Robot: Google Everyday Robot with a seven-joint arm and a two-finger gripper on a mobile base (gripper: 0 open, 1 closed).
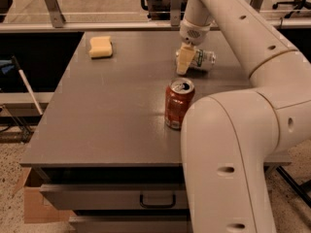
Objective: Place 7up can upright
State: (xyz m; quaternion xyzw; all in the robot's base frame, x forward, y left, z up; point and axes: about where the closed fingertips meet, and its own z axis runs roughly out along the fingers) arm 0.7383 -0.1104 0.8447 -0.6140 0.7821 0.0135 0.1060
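Observation:
The 7up can (203, 59) is silver-white with green lettering and lies on its side at the back right of the grey table (112, 115). My gripper (184, 63) hangs from the arm right at the can's left end and covers part of it. I cannot tell whether it touches the can.
An orange-red soda can (178, 104) stands upright, opened, just in front of the gripper. A yellow sponge (100, 46) lies at the table's back left. My arm's big white body (233, 154) fills the front right. A drawer (155, 198) sits under the table top.

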